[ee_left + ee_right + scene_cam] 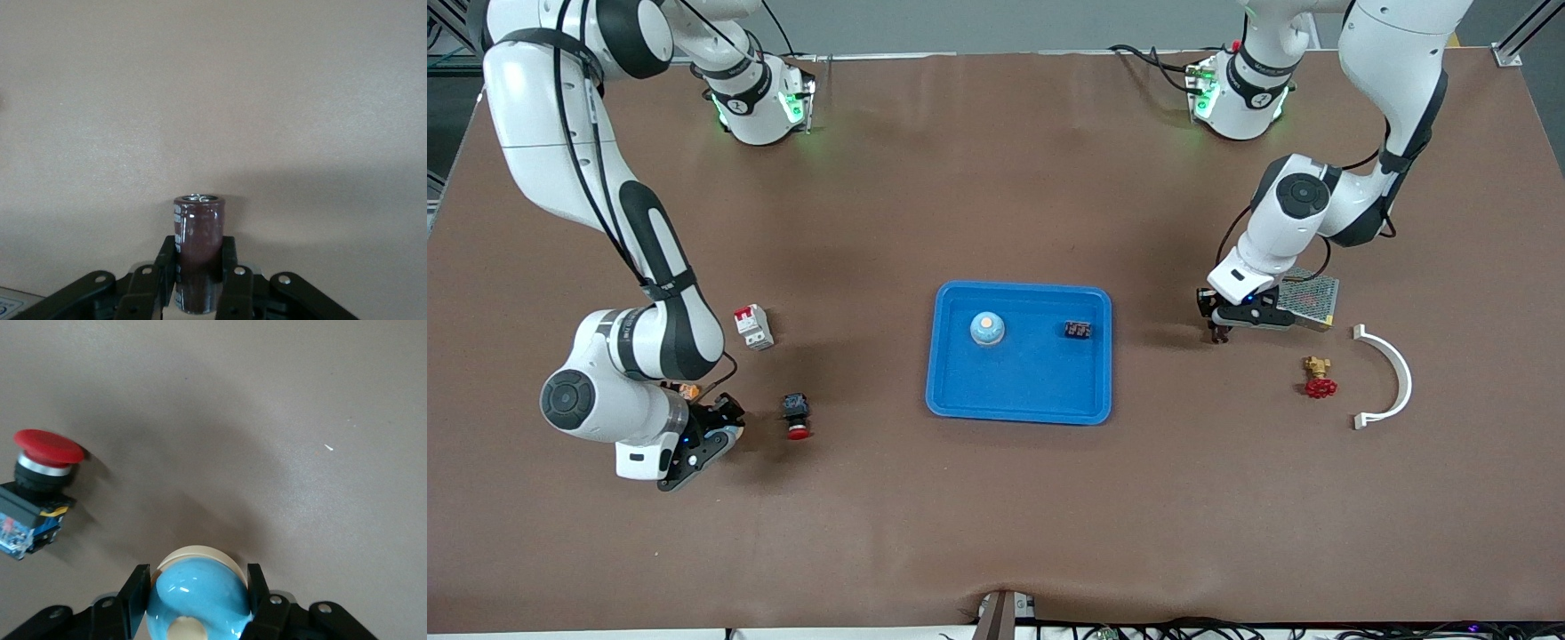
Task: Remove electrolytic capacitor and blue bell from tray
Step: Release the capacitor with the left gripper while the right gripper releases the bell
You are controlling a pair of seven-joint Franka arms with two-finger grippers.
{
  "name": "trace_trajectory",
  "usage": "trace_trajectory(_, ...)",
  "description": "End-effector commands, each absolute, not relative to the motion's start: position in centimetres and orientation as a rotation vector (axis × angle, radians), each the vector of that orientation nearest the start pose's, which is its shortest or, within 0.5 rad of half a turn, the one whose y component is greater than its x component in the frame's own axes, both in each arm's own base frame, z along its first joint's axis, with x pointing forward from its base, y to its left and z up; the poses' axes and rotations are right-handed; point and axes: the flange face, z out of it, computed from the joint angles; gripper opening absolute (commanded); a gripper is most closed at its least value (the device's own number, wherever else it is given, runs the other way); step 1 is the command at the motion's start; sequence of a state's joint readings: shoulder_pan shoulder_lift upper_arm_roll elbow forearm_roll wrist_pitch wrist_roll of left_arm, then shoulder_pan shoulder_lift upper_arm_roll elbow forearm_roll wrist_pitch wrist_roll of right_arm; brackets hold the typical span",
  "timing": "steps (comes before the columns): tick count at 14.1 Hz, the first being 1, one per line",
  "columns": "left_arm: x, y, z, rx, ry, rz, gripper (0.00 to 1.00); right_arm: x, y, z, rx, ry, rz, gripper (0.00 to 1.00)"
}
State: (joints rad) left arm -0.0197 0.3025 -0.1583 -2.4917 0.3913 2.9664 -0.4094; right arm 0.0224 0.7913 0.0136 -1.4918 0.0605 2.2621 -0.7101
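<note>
Brown matting covers the worktop, and a blue rectangular plastic tray lies at its middle, holding a small light-blue dome with a whitish top and, toward the left arm's end, a small black block. Toward the right arm's end lie a white-and-red circuit breaker and, nearer the front camera, a black push button with a red mushroom cap. Toward the left arm's end sit a perforated metal box, a brass valve with a red handwheel and a white curved plastic bracket. No object lies between the left hand and the tray. The left hand, low beside the metal box, is clenched on a dark brown cylindrical capacitor with a silver end cap, gripped around its lower body. The right hand, low just beside the push button, grasps a glossy light-blue bell with a cream rim and a cream knob.
</note>
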Motion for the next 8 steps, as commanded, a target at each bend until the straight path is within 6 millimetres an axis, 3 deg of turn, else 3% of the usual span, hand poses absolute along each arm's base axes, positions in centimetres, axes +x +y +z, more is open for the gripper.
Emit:
trace_trajectory(1, 47.40, -11.36, 18.86, -3.120, 0.199, -0.317, 0.00, 71.17, 2.53, 19.25, -2.874, -1.076, -0.016, 0.48)
trace_trajectory(6, 47.38, -11.23, 18.36, -3.122, 0.195, -0.302, 0.00, 71.15, 2.41, 18.61, -2.875, -1.072, -0.013, 0.51)
trace_trajectory(7, 47.38, -11.24, 18.36, -3.121, 0.197, -0.302, 0.00, 71.24, 2.41, 18.74, -2.877, -1.071, -0.018, 0.68)
trace_trajectory(8, 47.52, -11.18, 18.46, -3.121, 0.194, -0.307, 0.00, 71.33, 2.31, 18.86, -2.879, -1.063, -0.020, 1.00)
